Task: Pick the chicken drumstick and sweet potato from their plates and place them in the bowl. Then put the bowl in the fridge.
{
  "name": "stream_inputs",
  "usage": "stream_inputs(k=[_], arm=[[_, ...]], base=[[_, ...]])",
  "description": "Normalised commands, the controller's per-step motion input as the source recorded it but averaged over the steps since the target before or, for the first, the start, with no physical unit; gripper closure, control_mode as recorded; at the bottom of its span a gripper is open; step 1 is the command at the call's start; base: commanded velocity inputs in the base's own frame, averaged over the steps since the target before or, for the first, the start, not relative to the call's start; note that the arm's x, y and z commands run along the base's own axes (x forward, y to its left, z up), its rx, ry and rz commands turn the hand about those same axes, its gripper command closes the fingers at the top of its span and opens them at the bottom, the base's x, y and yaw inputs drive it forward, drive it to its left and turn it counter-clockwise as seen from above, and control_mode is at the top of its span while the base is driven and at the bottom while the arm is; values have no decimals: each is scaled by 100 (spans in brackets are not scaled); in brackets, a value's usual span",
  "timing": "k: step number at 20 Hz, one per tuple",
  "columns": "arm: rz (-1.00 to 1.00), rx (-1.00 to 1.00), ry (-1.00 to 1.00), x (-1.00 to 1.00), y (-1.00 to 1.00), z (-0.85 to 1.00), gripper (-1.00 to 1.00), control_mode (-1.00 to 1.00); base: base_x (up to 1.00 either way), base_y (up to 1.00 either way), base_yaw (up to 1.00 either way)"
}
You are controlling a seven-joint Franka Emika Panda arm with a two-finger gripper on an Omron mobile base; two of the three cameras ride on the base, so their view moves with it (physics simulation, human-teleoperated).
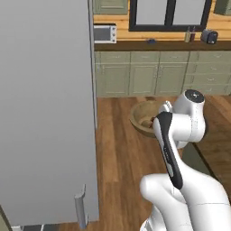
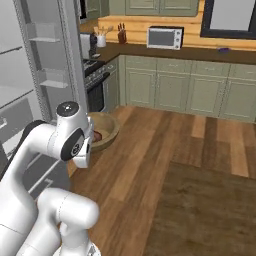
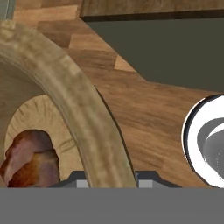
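The wooden bowl (image 1: 145,116) hangs above the floor, half hidden behind my arm, and in the right base view the bowl (image 2: 104,131) sits level just beyond my wrist. In the hand view my gripper (image 3: 111,182) is shut on the thick rim of the bowl (image 3: 72,98), one finger on each side of it. The dark reddish-brown chicken drumstick (image 3: 29,161) lies inside the bowl, also seen as the drumstick (image 2: 96,135). I cannot make out the sweet potato. The plates are out of view. The fridge (image 2: 30,85) stands open at my left, and its grey door (image 1: 45,113) stands close by.
The fridge door's handle (image 1: 80,208) is near the bottom edge. A counter with a microwave (image 2: 165,37) and green cabinets (image 1: 149,72) runs along the far wall. A stove (image 2: 97,75) stands beside the fridge. A dark wooden counter top (image 2: 210,210) lies at the right.
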Motion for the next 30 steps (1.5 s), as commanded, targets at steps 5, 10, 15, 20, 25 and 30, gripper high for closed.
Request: stream_inputs(k=[5, 10, 15, 20, 25, 30], arm=[[0, 0, 0, 0, 0, 0, 100, 100], [0, 0, 0, 0, 0, 0, 100, 100], [0, 0, 0, 0, 0, 0, 100, 100], [0, 0, 0, 0, 0, 0, 100, 100], [0, 0, 0, 0, 0, 0, 100, 100], [0, 0, 0, 0, 0, 0, 100, 100]], base=[[71, -44, 16], [88, -31, 23], [73, -6, 21], [66, 8, -5], [73, -1, 8], [73, -7, 33]])
